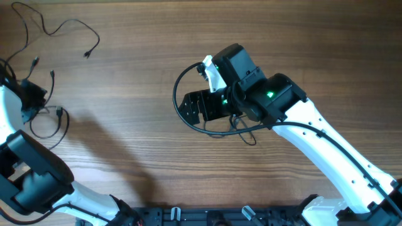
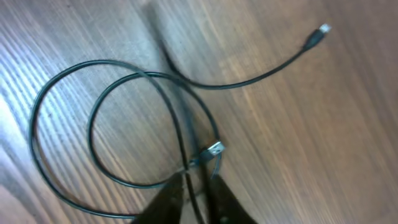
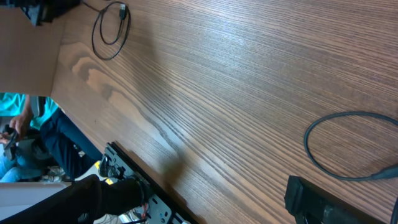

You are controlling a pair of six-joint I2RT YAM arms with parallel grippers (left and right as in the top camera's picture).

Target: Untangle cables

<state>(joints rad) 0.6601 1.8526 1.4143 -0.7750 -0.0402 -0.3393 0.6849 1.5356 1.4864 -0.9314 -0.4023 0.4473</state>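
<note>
The brown wood-grain worktop [image 1: 138, 75] filled nearly every view, its grain running lengthwise under soft, even light with faint shadows. Beyond its edge in the right wrist view, a seated person in a teal shirt and dark trousers [image 3: 37, 134] was partly visible.

We saw a wood-grain counter [image 1: 138, 81] carrying thin black cables [image 1: 59, 28] strewn at its far-left corner, one coiled in a double loop [image 2: 124, 124] with small plugs [image 2: 214, 149] lying on the boards.
</note>
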